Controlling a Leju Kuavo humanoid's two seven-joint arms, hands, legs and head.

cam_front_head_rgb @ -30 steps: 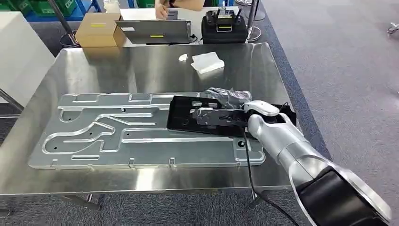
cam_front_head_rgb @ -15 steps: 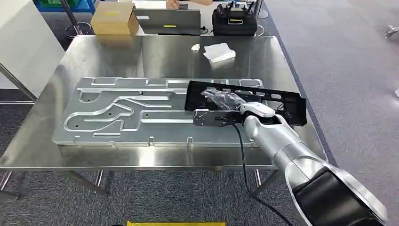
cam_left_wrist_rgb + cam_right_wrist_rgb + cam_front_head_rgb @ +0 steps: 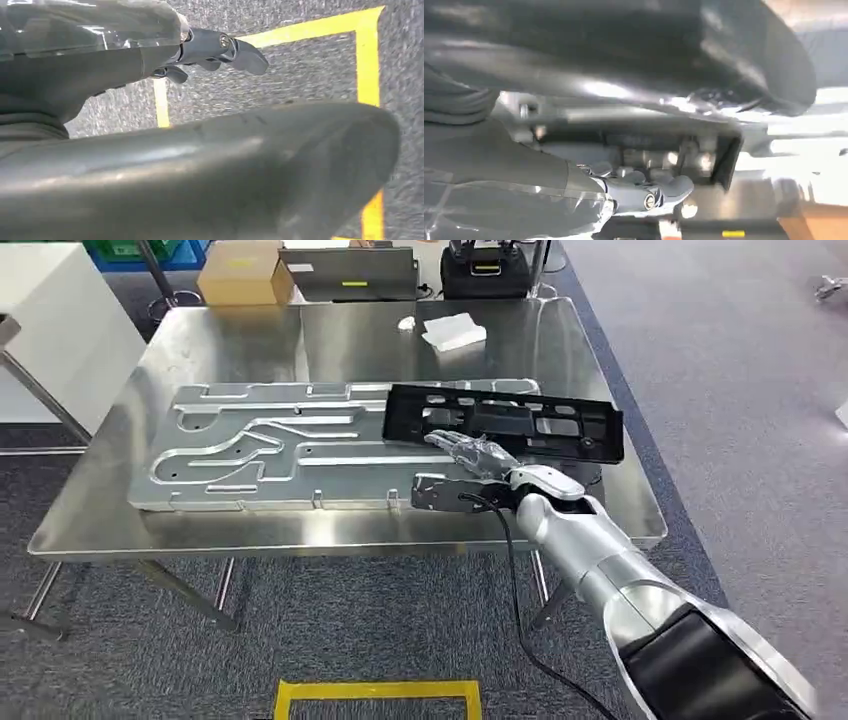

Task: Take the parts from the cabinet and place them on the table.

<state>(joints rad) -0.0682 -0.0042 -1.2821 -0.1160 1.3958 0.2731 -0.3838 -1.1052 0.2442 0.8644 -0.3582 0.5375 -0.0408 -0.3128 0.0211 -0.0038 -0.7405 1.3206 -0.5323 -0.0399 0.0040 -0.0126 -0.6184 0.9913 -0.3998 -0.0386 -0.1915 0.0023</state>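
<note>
A: While the long black perforated plastic panel [image 3: 505, 422] lies flat on the large machined aluminium plate [image 3: 290, 445], where is the robot's right hand [image 3: 470, 455]?

B: It hovers just over the panel's near edge, fingers stretched out and slightly apart, holding nothing. The panel's right end overhangs the plate onto the shiny stainless-steel table [image 3: 230, 350].

A: And the left hand [image 3: 210, 47]?

B: It hangs low over grey carpet marked with yellow tape [image 3: 367, 60]. Its dark fingers are stretched open and nothing sits in them.

A: What else is on the table?

B: A white folded cloth [image 3: 453, 331] lies near the far edge, well apart from the panel. Beyond the table stand a brown cardboard box [image 3: 243, 272] and a grey laptop [image 3: 350, 273].
</note>
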